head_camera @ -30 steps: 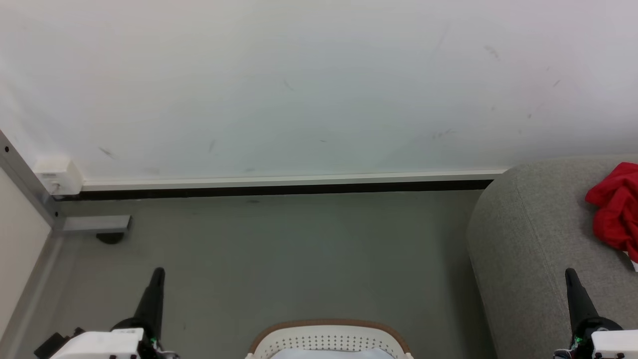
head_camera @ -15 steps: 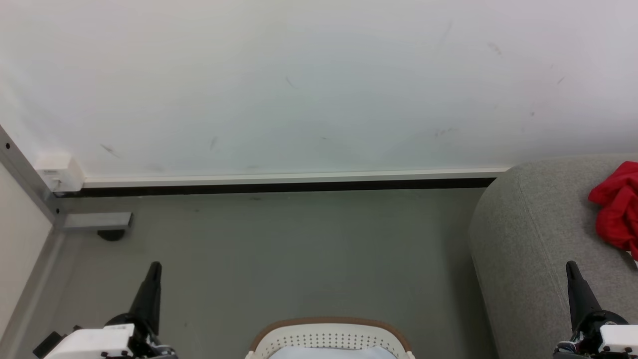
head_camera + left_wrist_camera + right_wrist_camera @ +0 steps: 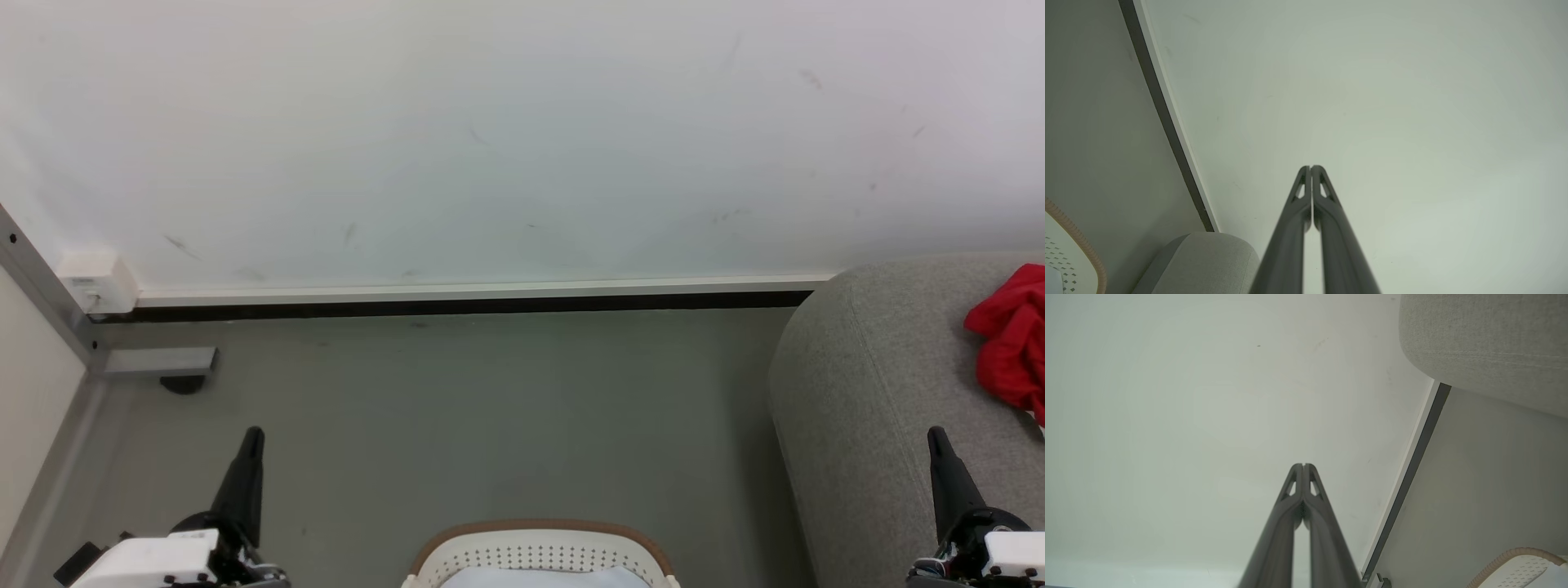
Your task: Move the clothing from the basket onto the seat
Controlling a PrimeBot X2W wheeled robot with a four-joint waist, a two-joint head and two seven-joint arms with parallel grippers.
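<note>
Head view, left to right: left gripper (image 3: 254, 434) pressed shut, empty, above floor; basket (image 3: 539, 527) cut off at bottom edge, contents hidden; seat (image 3: 857, 392) bearing bunched red clothing (image 3: 1008, 343), cropped at right; right gripper (image 3: 936, 436) shut, empty. Probably light, limp; best pinched at a raised fold.

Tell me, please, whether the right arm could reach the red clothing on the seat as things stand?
Probably yes: the shut right claw is near the clothing, with only bare seat between them; it would need to open first.
</note>
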